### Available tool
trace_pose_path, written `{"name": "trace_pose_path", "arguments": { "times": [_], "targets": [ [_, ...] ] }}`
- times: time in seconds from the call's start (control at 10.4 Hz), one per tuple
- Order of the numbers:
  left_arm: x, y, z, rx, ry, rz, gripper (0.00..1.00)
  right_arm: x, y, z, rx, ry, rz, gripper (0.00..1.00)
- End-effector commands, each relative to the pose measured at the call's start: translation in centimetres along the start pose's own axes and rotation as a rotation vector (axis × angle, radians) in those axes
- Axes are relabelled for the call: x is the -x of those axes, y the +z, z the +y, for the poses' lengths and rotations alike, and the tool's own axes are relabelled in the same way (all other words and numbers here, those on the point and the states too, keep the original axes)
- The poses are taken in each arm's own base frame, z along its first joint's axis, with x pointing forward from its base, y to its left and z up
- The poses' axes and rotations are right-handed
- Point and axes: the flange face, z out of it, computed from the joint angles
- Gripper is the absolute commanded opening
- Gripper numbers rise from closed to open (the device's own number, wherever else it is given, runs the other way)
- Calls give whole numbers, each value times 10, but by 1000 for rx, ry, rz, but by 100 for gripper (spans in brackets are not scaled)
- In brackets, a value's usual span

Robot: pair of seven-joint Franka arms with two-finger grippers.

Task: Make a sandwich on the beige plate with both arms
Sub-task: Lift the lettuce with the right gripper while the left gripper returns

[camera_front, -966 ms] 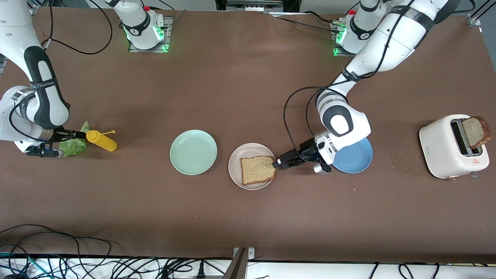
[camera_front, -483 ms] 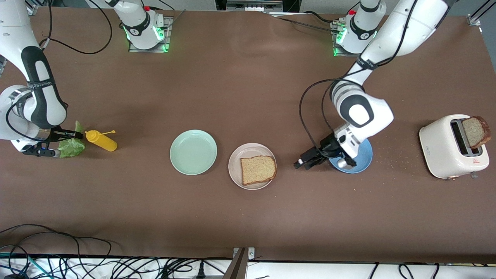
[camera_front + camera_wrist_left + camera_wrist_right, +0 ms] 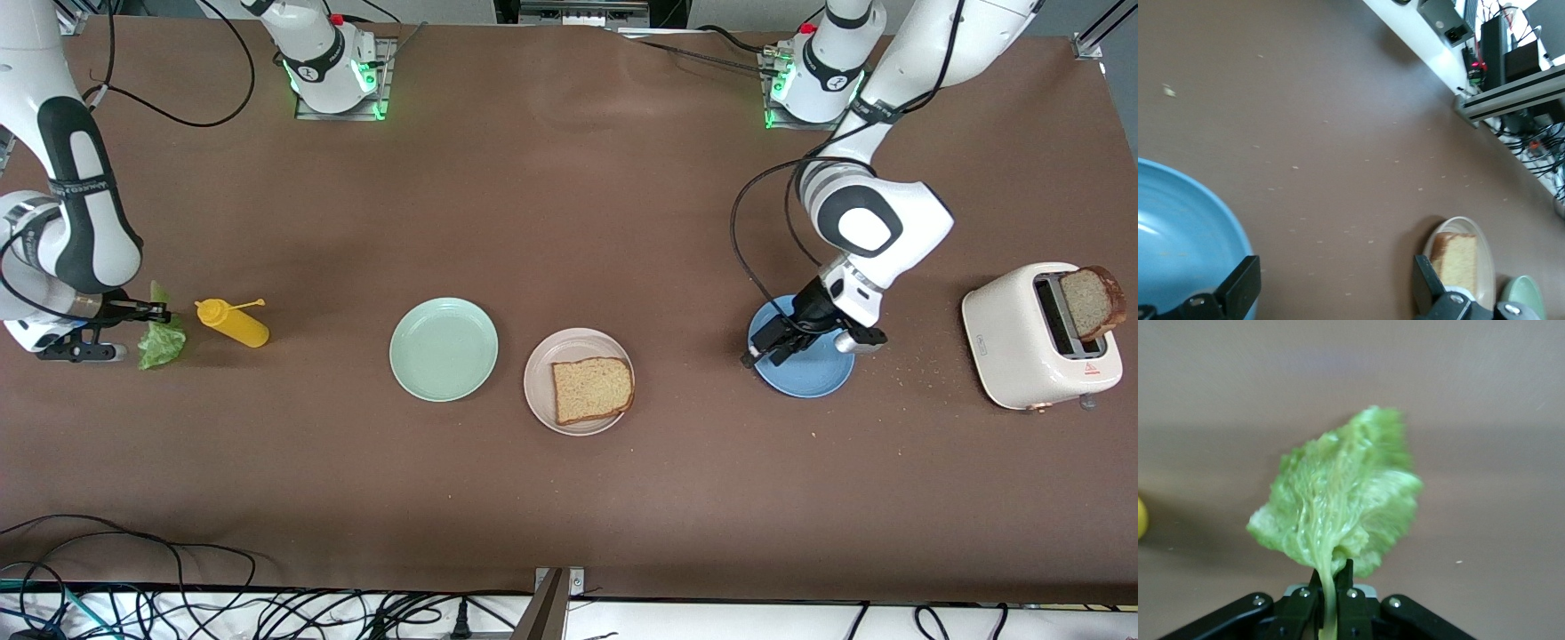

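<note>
right gripper (image 3: 1328, 583) pinching lettuce leaf (image 3: 1338, 497) | left gripper (image 3: 766, 348) spread, empty | writing: unreadable

The front camera looks down from high across the table (image 3: 569, 498) — both wrist cameras sit close; the left shares its beige plate (image 3: 539, 391).

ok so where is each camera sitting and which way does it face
Front view: high across the table, facing both arms' bases; shows the right tool shut on the lettuce leaf beside the yellow bottle, and the left tool open over the blue plate.
Left wrist view: on the left wrist, looking down past its open fingers at the blue plate and table.
Right wrist view: on the right wrist, looking along its shut tool at the lettuce.
Shared: front and left wrist views both show the bread slice on the beige plate.
</note>
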Motion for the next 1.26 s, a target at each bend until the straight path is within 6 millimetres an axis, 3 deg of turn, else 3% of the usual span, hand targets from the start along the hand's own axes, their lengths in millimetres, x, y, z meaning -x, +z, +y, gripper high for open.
{"name": "trace_pose_path", "arguments": {
  "times": [0.0,0.1,0.29,0.39,0.58,0.77,0.87,0.97,1.16],
  "targets": [
    [-4,-30,-24,-72,151,-36,100,2,-77,-3,-11,-98,39,0],
    [-16,-40,-39,-90,206,-60,100,-3,-115,-7,-24,-109,26,0],
    [-48,-69,-77,-125,310,-121,100,-20,-199,-40,-36,-156,-12,0],
    [-66,-91,-97,-132,329,-169,100,-24,-225,-59,-34,-157,-14,0],
    [-115,-146,-113,-277,381,-284,100,-33,-257,-107,-38,-158,-22,0],
    [-153,-184,-110,-388,331,-323,100,-44,-287,-189,-22,-162,1,0],
    [-165,-196,-101,-400,316,-341,100,-49,-299,-250,-2,-188,34,0],
    [-179,-215,-96,-448,312,-377,100,-54,-305,-304,11,-221,74,0],
    [-188,-244,-70,-554,284,-453,100,-71,-291,-393,11,-281,200,0]
  ]
}}
